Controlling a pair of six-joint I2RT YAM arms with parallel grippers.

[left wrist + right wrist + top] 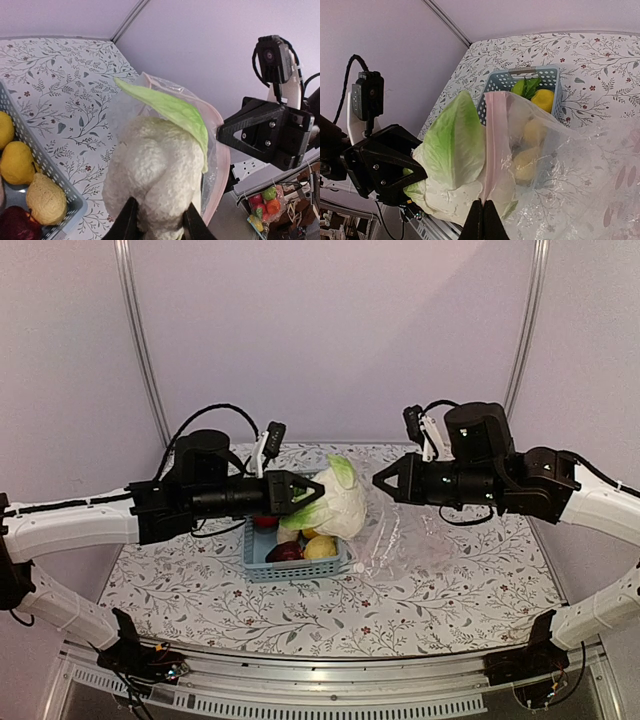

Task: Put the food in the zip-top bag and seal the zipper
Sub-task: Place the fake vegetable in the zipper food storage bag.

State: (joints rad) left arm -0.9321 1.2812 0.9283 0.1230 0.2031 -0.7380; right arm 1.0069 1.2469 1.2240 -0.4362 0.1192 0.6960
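The cauliflower [342, 505] is held in the air by the left gripper [160, 224], jaws clamped on its base, over the right end of the basket [290, 571]. The bag [415, 540] hangs from the right gripper at 3 o'clock of the basket, with its mouth raised toward the cauliflower. The mouth edge, zipper [494, 140] included, is pinched by the right gripper [482, 220], whose fingers are pressed tight on the strip. From the right wrist the strip is seen standing against the cauliflower's side, but whether the head has crossed the rim cannot be told. Nothing else is seen bagged. Lemons [15, 162], a dark red piece [285, 552] and a green one [526, 86] are left in the basket. The task is judged to be at its first item only, with the rest to be moved and the zipper not yet pressed shut.
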